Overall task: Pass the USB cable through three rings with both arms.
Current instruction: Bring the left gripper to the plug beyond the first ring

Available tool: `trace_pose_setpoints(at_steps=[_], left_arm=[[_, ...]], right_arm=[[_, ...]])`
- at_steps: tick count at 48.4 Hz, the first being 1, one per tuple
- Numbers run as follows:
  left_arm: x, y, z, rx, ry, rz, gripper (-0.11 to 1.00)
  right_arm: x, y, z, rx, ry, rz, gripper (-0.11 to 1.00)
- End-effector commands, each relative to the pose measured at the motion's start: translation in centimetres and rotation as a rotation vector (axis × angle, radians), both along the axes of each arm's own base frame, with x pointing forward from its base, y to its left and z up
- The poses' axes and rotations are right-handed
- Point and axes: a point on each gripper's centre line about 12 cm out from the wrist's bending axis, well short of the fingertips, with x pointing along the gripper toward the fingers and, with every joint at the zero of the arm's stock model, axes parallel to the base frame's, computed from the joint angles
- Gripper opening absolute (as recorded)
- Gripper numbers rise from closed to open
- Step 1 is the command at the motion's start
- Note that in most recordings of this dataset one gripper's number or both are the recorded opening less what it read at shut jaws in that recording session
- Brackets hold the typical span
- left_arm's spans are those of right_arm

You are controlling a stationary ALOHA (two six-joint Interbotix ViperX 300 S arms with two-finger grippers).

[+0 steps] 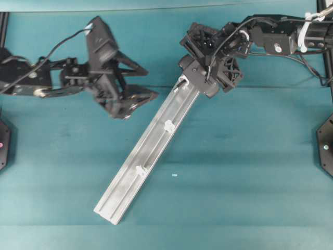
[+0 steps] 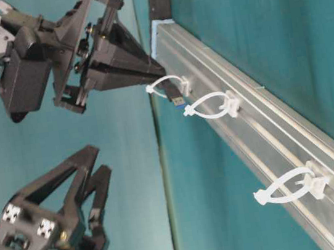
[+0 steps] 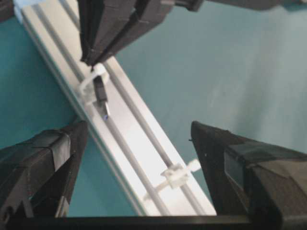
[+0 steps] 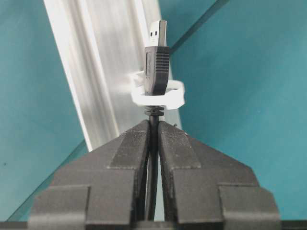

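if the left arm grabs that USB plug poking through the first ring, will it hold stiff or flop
The USB plug itself looks rigid: a moulded body with a metal tip. The thin cable behind it probably flexes, though the right gripper pinches it close. The ring is thin plastic and may give.

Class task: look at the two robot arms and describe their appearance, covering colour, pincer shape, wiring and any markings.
Both arms are black. Each pincer, left and right, has two pointed wedge-shaped fingers. Black cables loop along them, and white cable ties bind the right arm.
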Motion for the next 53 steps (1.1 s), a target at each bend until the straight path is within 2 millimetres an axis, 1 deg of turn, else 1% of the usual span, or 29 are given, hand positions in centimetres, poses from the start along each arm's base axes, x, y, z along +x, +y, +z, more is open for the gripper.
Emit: trace_pose_setpoints(at_steps=[1,6,18,27,36,47,53], left_arm=[[1.0,0.2,0.1,-0.006,-0.011,0.002,0.93],[1.7,0.4,-1.2,-0.013,0.019,0.004,0.93],[3.7,1.4,-3.4,-0.026,0.058,0.018,0.93],[5.2,2.3,-4.3,-0.028,0.067,0.028,0.93],[6.3,2.6,-5.3,-0.032,0.079,0.028,0.93],[6.5,2.7,-7.4,-0.05,0.122,0.032,0.92],[6.6,2.7,-8.0,-0.057,0.128,0.035,0.92]], right_arm=[[0.6,0.2,0.2,0.003,-0.017,0.006,0.08],[0.7,0.3,0.3,0.014,-0.022,-0.001,0.08],[0.7,0.3,0.3,0.017,-0.019,0.001,0.08],[0.7,0.5,0.2,0.022,-0.018,0.002,0.08],[0.8,0.5,0.2,0.022,-0.018,0.004,0.08],[0.8,0.6,0.3,0.028,-0.022,0.0,0.08],[0.8,0.6,0.3,0.03,-0.022,-0.001,0.08]])
